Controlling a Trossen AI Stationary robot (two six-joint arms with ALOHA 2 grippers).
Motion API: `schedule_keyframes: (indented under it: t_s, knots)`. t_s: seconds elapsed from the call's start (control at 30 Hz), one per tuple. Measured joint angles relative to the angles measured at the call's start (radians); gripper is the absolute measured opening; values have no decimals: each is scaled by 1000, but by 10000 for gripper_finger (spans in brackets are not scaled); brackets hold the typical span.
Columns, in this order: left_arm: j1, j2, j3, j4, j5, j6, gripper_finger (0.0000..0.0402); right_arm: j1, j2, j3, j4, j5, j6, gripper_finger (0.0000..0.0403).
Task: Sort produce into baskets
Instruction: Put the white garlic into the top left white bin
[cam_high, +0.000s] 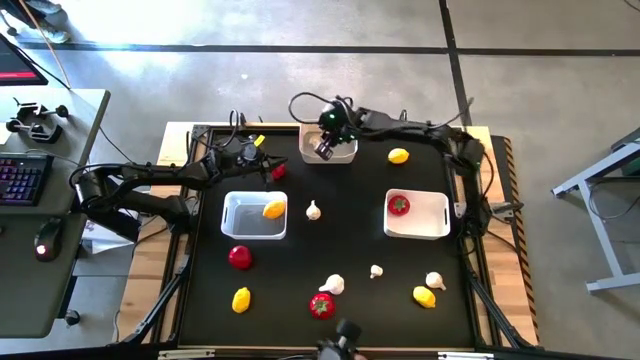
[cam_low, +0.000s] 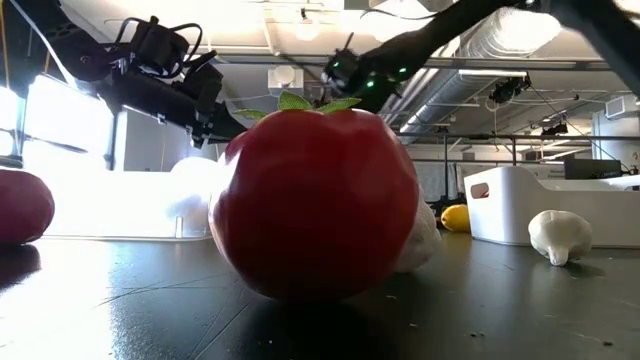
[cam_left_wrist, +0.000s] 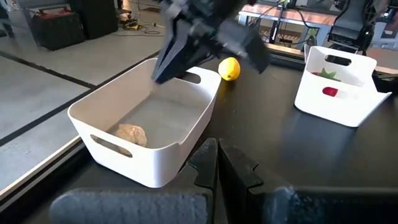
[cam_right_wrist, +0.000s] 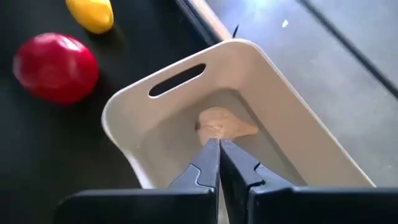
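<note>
Three white shallow rectangular plastic baskets on a black tabletop: far basket (cam_high: 340, 152) at 12 o'clock, left basket (cam_high: 254, 215) at 9 o'clock, right basket (cam_high: 418, 214) at 3 o'clock.

Right arm reaching from the 2 o'clock corner across the far edge, right gripper (cam_high: 323, 149) pointed down into the far basket, fingers (cam_right_wrist: 239, 165) pressed together, holding nothing. Pale garlic-like bulb (cam_right_wrist: 224, 124) on that basket's floor, just beyond the fingertips.

Left arm stretched from 9 o'clock toward the far edge, left gripper (cam_high: 262, 160) beside a red tomato (cam_high: 278, 171), fingers (cam_left_wrist: 233, 163) closed narrow, empty.

Yellow lemon piece (cam_high: 273, 209) inside the left basket; red tomato with green top (cam_high: 399, 205) inside the right basket.

Loose on the table: yellow lemon (cam_high: 398, 155) at 1 o'clock, white garlic bulb (cam_high: 313, 210) at centre, large red tomato (cam_low: 315, 200) at 6 o'clock close before the low camera, more tomatoes, lemons and bulbs from 5 to 8 o'clock.
</note>
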Motion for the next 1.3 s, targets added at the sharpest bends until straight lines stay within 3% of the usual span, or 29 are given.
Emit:
schedule_keyframes:
  t_s: [0.17,0.4,0.67,0.9,1.3]
  knots:
    - [0,0,0,1,0,9,0,23,-167,-222,140,15,42,0]
    - [-1,0,0,2,3,0,0,93,-382,-498,273,129,51,0]
    - [-49,0,20,9,85,0,0,162,-561,-712,378,150,102,0]
    - [-141,0,68,8,86,60,0,225,-631,-790,401,313,168,0]
    - [-286,0,122,-124,80,77,0,318,-710,-790,376,315,118,0]
